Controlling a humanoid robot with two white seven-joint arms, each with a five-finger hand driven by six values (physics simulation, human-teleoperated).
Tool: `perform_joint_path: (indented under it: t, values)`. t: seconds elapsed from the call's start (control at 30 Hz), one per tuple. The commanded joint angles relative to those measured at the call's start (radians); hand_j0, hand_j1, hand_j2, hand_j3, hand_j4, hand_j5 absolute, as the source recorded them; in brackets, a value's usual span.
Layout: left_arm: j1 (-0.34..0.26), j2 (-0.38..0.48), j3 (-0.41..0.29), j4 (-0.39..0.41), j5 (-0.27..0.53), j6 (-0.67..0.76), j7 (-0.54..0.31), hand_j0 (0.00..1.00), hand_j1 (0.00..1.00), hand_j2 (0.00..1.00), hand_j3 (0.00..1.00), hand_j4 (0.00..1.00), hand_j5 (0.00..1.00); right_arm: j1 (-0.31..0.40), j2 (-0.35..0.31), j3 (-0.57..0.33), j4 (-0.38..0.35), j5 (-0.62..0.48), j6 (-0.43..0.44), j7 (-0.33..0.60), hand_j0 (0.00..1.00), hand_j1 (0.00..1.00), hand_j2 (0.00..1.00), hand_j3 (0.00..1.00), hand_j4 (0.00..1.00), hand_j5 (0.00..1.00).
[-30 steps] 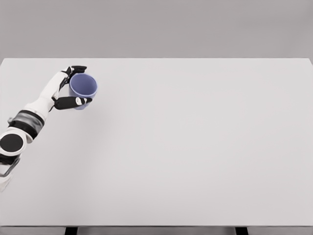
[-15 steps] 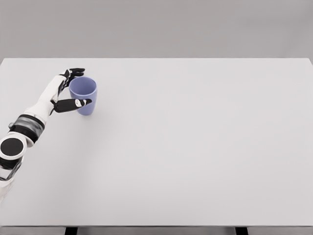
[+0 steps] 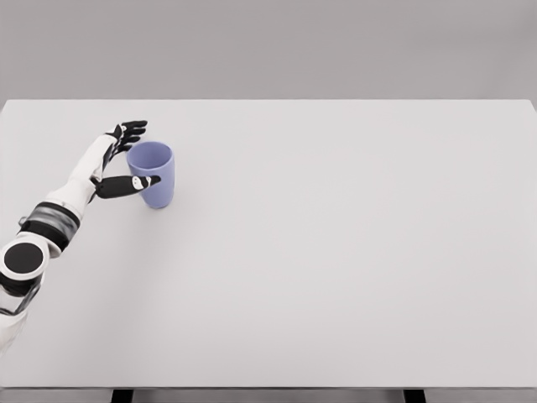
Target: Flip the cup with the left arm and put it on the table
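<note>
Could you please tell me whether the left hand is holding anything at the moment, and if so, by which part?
Nothing is firmly held. The left hand is open beside the upright blue cup on the table, thumb across its side wall.

The left arm runs off the lower left edge of the frame, its shoulder cut away. The thumb of the left hand crosses the cup, hiding part of its wall; whether the fingers behind touch the cup cannot be told.

The table has its legs cut off at the bottom edge.
</note>
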Motion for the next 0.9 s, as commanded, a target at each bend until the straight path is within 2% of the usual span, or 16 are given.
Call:
perform_joint_path:
  t: [0.0,0.03,0.07,0.87]
  values:
    - [0.0,0.001,0.0,-0.002,-0.003,-0.001,0.0,0.94,0.94,0.94,0.94,0.94,0.94,0.0,0.0,0.0,0.0,0.0,0.0,0.0,1.0,1.0,1.0,1.0,1.0,1.0]
    - [0.0,0.001,0.0,-0.002,-0.003,-0.001,0.0,0.94,0.94,0.94,0.94,0.94,0.94,0.0,0.0,0.0,0.0,0.0,0.0,0.0,1.0,1.0,1.0,1.0,1.0,1.0]
    - [0.0,0.001,0.0,-0.002,-0.003,-0.001,0.0,1.0,1.0,1.0,1.0,1.0,1.0,0.0,0.0,0.0,0.0,0.0,0.0,0.0,1.0,1.0,1.0,1.0,1.0,1.0]
    - [0.003,0.007,-0.009,-0.003,-0.007,-0.011,0.0,1.0,1.0,1.0,1.0,1.0,1.0,0.0,0.0,0.0,0.0,0.0,0.0,0.0,1.0,1.0,1.0,1.0,1.0,1.0]
